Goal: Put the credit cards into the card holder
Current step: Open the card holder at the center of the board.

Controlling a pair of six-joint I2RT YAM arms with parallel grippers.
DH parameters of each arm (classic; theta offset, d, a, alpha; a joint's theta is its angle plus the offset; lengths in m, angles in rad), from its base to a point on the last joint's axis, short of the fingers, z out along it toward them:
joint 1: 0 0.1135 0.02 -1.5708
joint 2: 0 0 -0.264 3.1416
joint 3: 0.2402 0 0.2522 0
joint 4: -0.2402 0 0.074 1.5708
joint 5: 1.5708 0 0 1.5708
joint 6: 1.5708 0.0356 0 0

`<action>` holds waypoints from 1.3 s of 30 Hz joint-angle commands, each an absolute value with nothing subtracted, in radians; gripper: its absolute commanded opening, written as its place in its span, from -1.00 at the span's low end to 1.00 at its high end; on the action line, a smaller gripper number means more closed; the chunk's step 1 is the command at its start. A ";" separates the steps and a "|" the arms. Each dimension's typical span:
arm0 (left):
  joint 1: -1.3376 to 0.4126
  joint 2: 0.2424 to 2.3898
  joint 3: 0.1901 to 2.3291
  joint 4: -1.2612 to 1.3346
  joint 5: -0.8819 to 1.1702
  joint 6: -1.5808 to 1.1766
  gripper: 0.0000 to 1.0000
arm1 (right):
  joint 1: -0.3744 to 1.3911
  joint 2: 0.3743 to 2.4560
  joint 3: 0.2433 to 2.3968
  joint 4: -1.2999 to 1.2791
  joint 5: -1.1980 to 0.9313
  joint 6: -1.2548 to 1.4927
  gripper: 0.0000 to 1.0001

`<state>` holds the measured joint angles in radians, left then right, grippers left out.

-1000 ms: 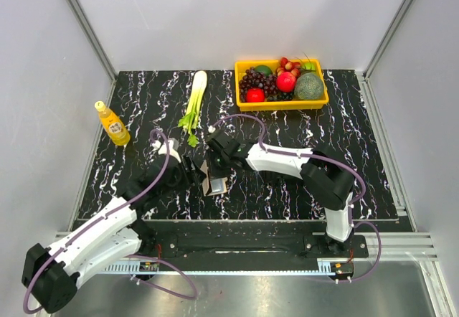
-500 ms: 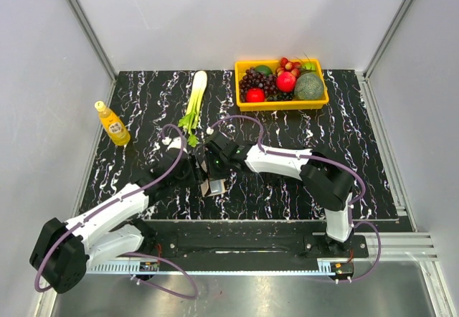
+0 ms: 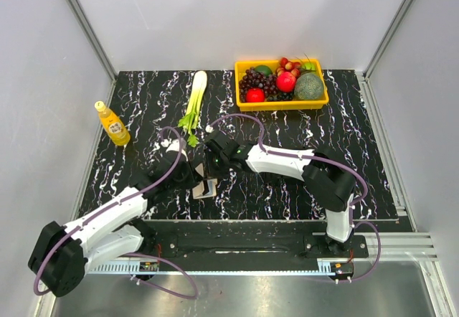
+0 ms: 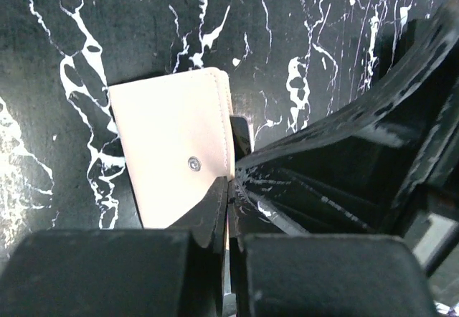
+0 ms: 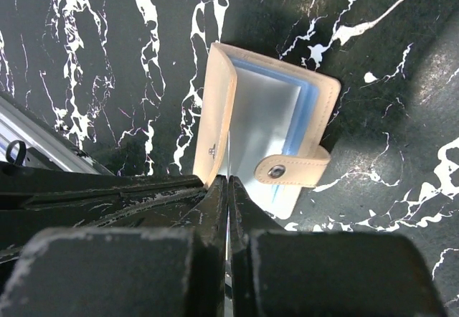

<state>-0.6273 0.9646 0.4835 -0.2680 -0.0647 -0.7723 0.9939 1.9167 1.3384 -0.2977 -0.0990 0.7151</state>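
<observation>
The beige card holder [image 3: 204,188] lies open on the black marble table near its front edge. In the right wrist view the card holder [image 5: 265,130] shows a silvery, light-blue inside and its clasp tab [image 5: 290,170]. One cover [image 4: 172,138] stands up, with a snap stud on it. My left gripper [image 4: 228,188] is shut on that cover's edge. My right gripper [image 5: 228,182] is shut on a credit card [image 5: 229,155], seen edge-on as a thin line with its tip inside the open holder. From above, the left gripper [image 3: 193,178] and the right gripper [image 3: 212,173] meet over the holder.
A yellow tray [image 3: 282,105] of fruit stands at the back right. A celery stalk [image 3: 194,98] lies at the back middle. An orange juice bottle [image 3: 112,123] stands at the left. Grey walls close in the table on three sides.
My left arm has reached in to the card holder and its gripper has gone from open to shut on the cover. The holder has shifted slightly left. The right gripper stays shut on the card.
</observation>
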 commanded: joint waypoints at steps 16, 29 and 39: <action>-0.607 0.841 0.492 -0.187 0.029 -0.724 -1.00 | 0.970 1.784 1.258 -0.414 0.143 0.699 -1.00; -0.597 0.862 0.456 -0.305 -0.106 -0.768 -1.00 | 0.925 1.712 1.143 -0.381 0.057 0.709 -1.00; -0.591 0.835 0.394 -0.351 -0.156 -0.810 -1.00 | 0.917 1.701 1.143 -0.278 -0.037 0.761 -1.00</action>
